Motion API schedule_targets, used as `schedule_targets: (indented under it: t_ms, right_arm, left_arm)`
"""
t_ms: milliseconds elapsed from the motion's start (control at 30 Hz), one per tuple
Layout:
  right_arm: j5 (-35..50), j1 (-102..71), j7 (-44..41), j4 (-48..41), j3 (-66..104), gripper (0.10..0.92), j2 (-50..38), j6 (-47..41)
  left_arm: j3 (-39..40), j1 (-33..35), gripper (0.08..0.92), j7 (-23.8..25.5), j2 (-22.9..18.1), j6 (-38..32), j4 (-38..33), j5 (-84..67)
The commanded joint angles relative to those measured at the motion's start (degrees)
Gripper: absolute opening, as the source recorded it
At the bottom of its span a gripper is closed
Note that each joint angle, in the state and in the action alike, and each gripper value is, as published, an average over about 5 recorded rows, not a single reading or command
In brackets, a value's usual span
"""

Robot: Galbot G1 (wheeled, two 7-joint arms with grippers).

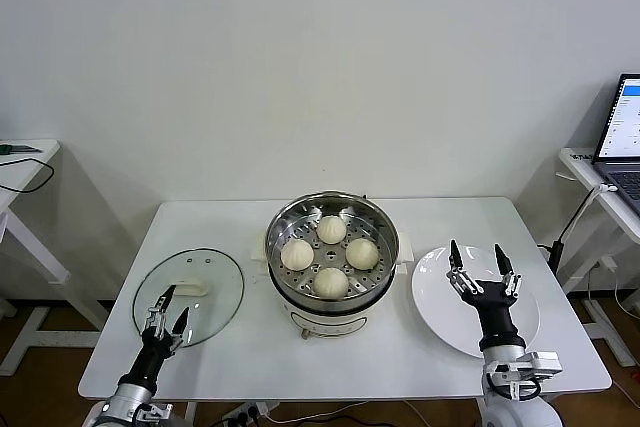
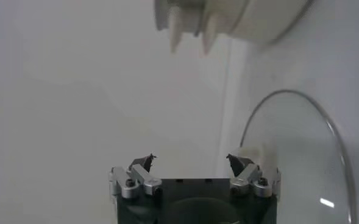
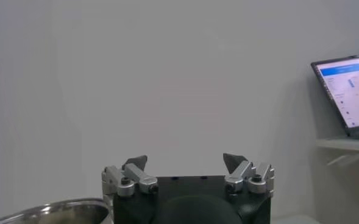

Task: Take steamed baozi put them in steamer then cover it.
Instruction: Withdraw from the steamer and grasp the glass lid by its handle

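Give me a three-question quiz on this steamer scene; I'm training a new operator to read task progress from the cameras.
1. How many baozi lie in the steamer?
2. True or false: the glass lid covers the steamer.
3. Which gripper hangs over the white plate: A) left gripper, B) right gripper?

Key:
1. Four.
2. False; it lies on the table on the robot's left of the steamer.
3. B; it is open and empty, and the plate holds nothing.
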Motion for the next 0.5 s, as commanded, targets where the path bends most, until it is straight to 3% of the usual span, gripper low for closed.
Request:
schedule_targets:
  t_ms: [33, 500]
  right_arm:
    - [-0.4, -0.5, 0.2, -0.4, 0.1, 0.823, 0.8, 0.4]
    - [-1.0, -0.4, 0.1, -0.9, 0.0, 0.823, 1.1, 0.6]
  left_arm:
    - [0.3, -5.8, 0.823, -1.9, 0.3, 0.1, 8.0, 7.2]
    - [0.9, -12.4, 0.823, -1.8, 0.1, 1.3, 12.0, 7.7]
